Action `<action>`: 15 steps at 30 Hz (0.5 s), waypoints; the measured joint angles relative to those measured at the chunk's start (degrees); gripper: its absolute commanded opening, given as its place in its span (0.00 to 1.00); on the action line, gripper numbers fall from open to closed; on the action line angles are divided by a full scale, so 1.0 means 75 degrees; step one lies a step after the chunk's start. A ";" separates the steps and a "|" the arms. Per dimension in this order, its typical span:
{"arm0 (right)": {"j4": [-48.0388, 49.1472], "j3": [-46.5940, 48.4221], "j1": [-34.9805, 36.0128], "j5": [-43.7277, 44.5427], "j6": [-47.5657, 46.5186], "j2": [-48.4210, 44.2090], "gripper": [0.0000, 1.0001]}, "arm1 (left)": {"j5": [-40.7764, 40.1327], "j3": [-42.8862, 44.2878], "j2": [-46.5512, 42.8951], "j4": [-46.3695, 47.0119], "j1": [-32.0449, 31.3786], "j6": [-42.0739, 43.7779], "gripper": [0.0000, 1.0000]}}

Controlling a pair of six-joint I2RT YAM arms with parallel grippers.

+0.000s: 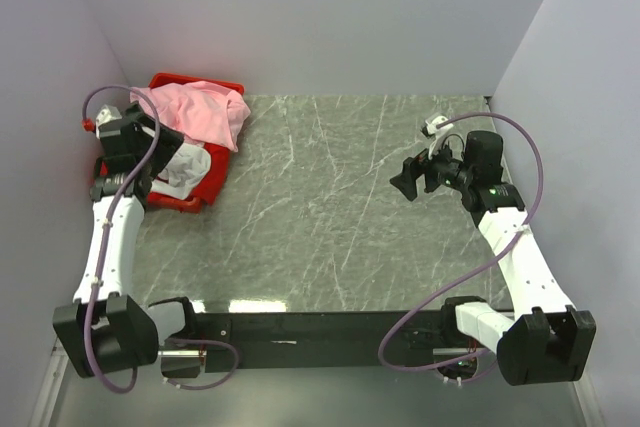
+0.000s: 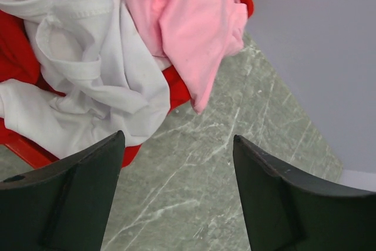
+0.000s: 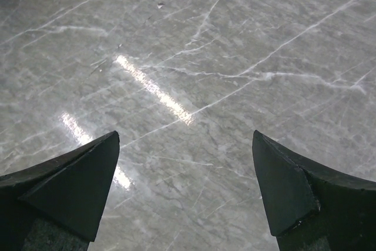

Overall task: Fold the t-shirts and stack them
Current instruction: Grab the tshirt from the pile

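overhead, grey marbled table (image 1: 330, 207), seemingly white walls (image 1: 300, 17).

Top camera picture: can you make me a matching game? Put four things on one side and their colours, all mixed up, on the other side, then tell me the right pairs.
Things:
1. bin
2. table
3. top shirt
4. right pincer

Colours:
A. black
B. pink
C. red
D. grey with white veins

Pairs: 1-C, 2-D, 3-B, 4-A
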 measured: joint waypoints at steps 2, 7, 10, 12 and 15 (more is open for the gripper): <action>-0.0052 0.0000 0.0003 -0.0050 -0.0015 0.0029 1.00 | -0.0154 0.0347 0.0373 -0.0236 0.0000 -0.0047 0.75; -0.0119 0.0000 0.0003 -0.0128 -0.0055 0.0041 0.99 | -0.0571 0.0941 0.1209 -0.0437 0.0000 -0.0029 0.70; -0.0122 0.0000 0.0003 -0.0163 -0.0076 0.0055 0.99 | -0.0772 0.1495 0.1833 -0.0542 0.0000 0.0009 0.70; -0.0122 0.0000 0.0003 -0.0178 -0.0082 0.0061 0.99 | -0.0807 0.1845 0.2218 -0.0525 0.0000 0.0058 0.68; -0.0119 0.0000 0.0003 -0.0189 -0.0111 0.0064 0.99 | -0.0764 0.2477 0.2923 -0.0513 0.0000 0.0230 0.65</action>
